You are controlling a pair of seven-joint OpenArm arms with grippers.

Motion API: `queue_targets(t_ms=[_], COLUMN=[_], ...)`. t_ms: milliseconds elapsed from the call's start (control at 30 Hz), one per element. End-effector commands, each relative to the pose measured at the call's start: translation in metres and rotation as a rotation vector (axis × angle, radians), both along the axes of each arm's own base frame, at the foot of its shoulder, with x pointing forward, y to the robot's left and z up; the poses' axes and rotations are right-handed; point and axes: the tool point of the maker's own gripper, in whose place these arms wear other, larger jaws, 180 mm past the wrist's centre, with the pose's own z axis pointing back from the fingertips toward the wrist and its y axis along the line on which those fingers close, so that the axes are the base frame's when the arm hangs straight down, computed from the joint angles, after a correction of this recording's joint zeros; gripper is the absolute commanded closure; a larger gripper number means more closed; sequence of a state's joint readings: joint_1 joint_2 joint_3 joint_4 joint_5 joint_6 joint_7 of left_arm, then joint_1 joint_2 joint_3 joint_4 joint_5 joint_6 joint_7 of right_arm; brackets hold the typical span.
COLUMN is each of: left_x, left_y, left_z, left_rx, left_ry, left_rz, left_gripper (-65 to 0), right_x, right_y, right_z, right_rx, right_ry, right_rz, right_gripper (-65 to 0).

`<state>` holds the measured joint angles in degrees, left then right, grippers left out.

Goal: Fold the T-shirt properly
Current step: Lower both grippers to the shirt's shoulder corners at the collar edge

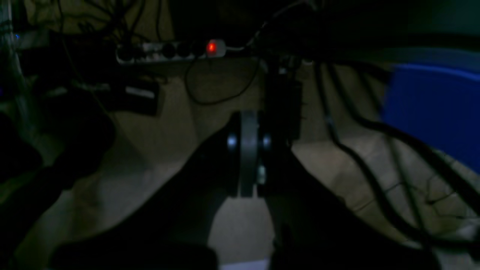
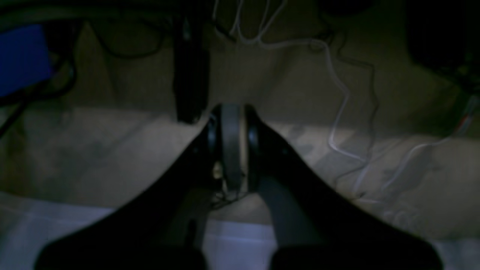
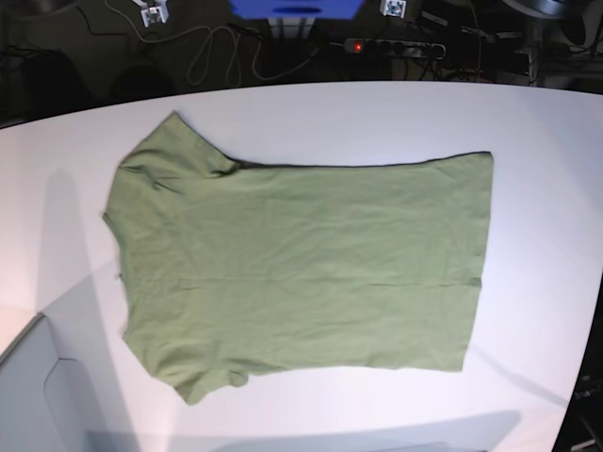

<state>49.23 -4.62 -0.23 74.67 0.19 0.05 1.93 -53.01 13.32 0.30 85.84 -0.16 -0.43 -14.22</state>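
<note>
No fold has been made: the T-shirt [image 3: 292,264] lies spread flat and full-length on the white tabletop [image 3: 537,122], collar end toward the left of the base view, hem toward the right, both short sleeves still out to the sides. Only light creases show in the fabric. By this judgement the whole task remains, starting with the first grasp on an edge or sleeve. Only the tips of both claws appear in the base view, at its top edge. The left claw [image 1: 247,157] has its jaws pressed together with nothing between them; its wrist view is dark and shows floor, a power strip [image 1: 170,50] with a red lamp, cables and a blue box [image 1: 435,108] beyond the tips, with no cloth in sight. The right claw [image 2: 230,150] is likewise fully closed and empty, with floor and loose white cables [image 2: 337,93] ahead of it and a pale band, probably the tabletop edge, beneath it. The T-shirt is therefore well apart from both claws, touching neither, and lies outside what either wrist view covers.
</note>
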Motion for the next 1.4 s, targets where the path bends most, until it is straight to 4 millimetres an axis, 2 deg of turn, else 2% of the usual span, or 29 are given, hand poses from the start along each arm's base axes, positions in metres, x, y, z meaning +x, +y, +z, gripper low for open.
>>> queue_targets(t_ms=[0, 167, 300, 467, 533, 633, 733, 800, 1000, 1067, 1167, 1267, 1367], left_x=[0.004, 0.034, 0.060, 0.090, 0.103, 0.123, 0.143, 0.158, 0.201, 0.214, 0.232, 0.245, 0.254], left_y=[-0.001, -0.003, -0.002, -0.007, -0.004, 0.008, 0.014, 0.023, 0.036, 0.037, 0.037, 0.060, 0.084], left_z=[0.013, 0.056, 0.082, 0.110, 0.121, 0.136, 0.151, 0.157, 0.169, 0.172, 0.176, 0.174, 0.161], left_rx=[-0.005, -0.012, -0.014, -0.023, -0.011, 0.023, 0.044, 0.068, 0.105, 0.107, 0.073, 0.058, 0.036], left_ry=[-0.038, -0.160, -0.248, -0.351, -0.395, -0.459, -0.526, -0.569, -0.686, -0.718, -0.764, -0.787, -0.733], left_rz=[-0.002, -0.036, -0.067, -0.072, -0.069, -0.051, -0.049, -0.044, -0.027, -0.022, 0.031, 0.134, 0.237], left_gripper=[-0.1, -0.1, -0.5, -0.9, -5.1, -18.1, -30.6, -35.0, -35.4, -35.7, -35.8, -35.8, -35.8], right_x=[0.003, 0.031, 0.055, 0.092, 0.103, 0.117, 0.129, 0.138, 0.165, 0.172, 0.178, 0.183, 0.187], right_y=[-0.003, 0.003, 0.013, 0.004, -0.002, -0.014, -0.016, -0.016, -0.016, -0.018, -0.006, 0.003, 0.011], right_z=[0.013, 0.056, 0.086, 0.116, 0.118, 0.118, 0.119, 0.121, 0.125, 0.125, 0.125, 0.126, 0.126], right_rx=[0.003, 0.021, 0.021, -0.036, -0.058, -0.097, -0.110, -0.113, -0.121, -0.128, -0.101, -0.083, -0.063], right_ry=[-0.029, -0.125, -0.142, -0.206, -0.218, -0.226, -0.235, -0.257, -0.306, -0.305, -0.317, -0.333, -0.342], right_rz=[0.030, 0.113, 0.169, 0.147, 0.138, 0.124, 0.121, 0.119, 0.118, 0.112, 0.133, 0.146, 0.160], right_gripper=[0.0, 0.0, 0.0, -0.1, -0.1, -0.1, -0.3, -4.0, -25.0, -29.1, -30.4, -30.5, -30.5])
